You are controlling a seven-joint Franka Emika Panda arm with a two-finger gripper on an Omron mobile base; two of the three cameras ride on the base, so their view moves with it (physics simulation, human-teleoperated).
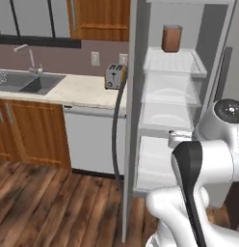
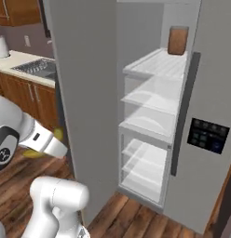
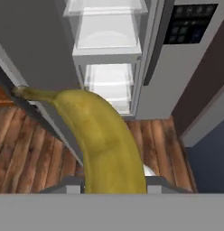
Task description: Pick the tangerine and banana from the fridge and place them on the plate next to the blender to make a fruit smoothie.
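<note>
The gripper (image 3: 114,186) has its jaws squeezed tight on the banana (image 3: 102,135). The yellow banana is outside the fridge (image 2: 89,93), held up over the wood floor (image 3: 28,144) in front of its open door. A brown jar (image 2: 178,40) stands on the fridge's top shelf.

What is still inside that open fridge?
On the top shelf of the fridge stands one brown container. The white shelves and drawers below look bare. The banana is out, gripped by the gripper. The door's inner side is bare.
</note>
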